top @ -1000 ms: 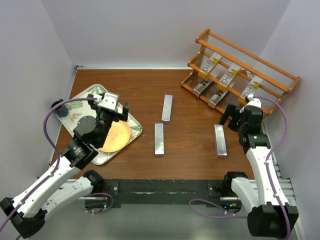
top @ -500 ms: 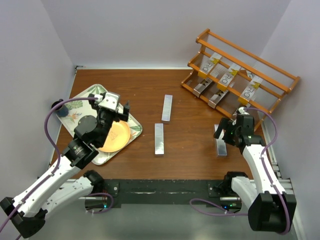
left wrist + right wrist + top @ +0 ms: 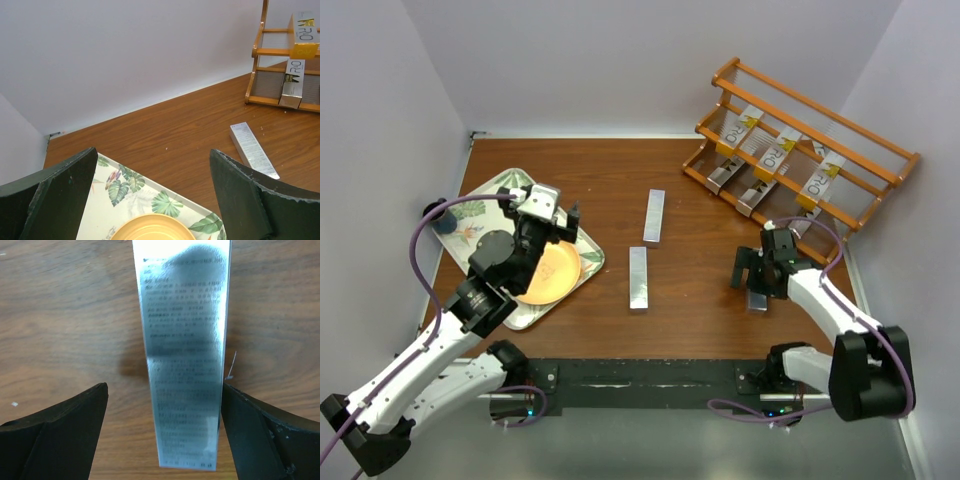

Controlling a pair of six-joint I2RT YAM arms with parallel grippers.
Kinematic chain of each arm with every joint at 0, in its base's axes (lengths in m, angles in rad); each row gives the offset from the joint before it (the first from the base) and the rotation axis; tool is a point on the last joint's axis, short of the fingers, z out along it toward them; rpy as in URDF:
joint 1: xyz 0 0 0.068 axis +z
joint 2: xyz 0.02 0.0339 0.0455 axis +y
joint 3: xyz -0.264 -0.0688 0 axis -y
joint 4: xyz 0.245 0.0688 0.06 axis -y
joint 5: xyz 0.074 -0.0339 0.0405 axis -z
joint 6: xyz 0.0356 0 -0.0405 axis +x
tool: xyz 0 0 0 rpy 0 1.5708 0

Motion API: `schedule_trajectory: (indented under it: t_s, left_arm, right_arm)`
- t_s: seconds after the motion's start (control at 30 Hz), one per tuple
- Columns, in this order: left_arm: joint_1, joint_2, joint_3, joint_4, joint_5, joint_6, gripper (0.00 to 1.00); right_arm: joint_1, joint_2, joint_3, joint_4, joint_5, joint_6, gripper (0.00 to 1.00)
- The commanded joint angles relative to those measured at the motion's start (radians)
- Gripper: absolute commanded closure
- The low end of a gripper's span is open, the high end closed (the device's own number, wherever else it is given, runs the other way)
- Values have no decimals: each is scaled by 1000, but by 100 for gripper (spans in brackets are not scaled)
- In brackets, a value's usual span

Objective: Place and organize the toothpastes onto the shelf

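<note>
- From above, the shelf (image 3: 840,150) stands at 2 o'clock on the table (image 3: 700,170). The shelved cartons (image 3: 775,150) lie across its rails, long axes running about 1 to 7.
- The right gripper (image 3: 757,272) hangs low over the loose carton (image 3: 757,300) at 4 o'clock. Only the carton's near end shows, its long axis about 12 to 6.
- The two centre cartons (image 3: 638,278) lie flat mid-table, also close to 12 to 6, the far one offset toward 1.
- The left gripper (image 3: 548,222) hovers at 9 o'clock over the tray (image 3: 495,190) and the orange plate (image 3: 555,275).
- Left wrist: the jaws are spread wide with nothing between them. One centre carton lies at 3 o'clock, pointing 11 to 5, and the shelf is at 1.
- Right wrist: the loose carton lies flat, printed face up, running 12 to 6. The jaws are apart and straddle it. The right finger is just beside its edge, and bare table shows before the left finger.
</note>
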Motion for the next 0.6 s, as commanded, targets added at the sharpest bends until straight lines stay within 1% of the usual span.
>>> schedule_trajectory:
  t_s: [0.0, 0.07, 0.2, 0.3, 0.33, 0.43, 0.57]
  left_arm:
    - [9, -3, -8, 29, 3, -25, 1]
    - [9, -4, -8, 27, -2, -24, 0]
    - [9, -6, -8, 29, -2, -24, 0]
    - [9, -8, -9, 29, -2, -24, 0]
    - [9, -9, -9, 29, -3, -24, 0]
    - [9, -11, -9, 29, -3, -22, 0]
    - [9, -12, -9, 30, -5, -21, 0]
  right_arm:
    - [13, 71, 74, 69, 47, 0, 7]
    - [34, 94, 91, 80, 42, -8, 11]
    - [91, 180, 148, 86, 76, -20, 14]
    - [132, 234, 177, 101, 82, -20, 23]
    - [161, 258, 188, 98, 84, -23, 24]
    - [221, 307, 234, 92, 91, -31, 24]
    - [283, 344, 283, 130, 90, -23, 25]
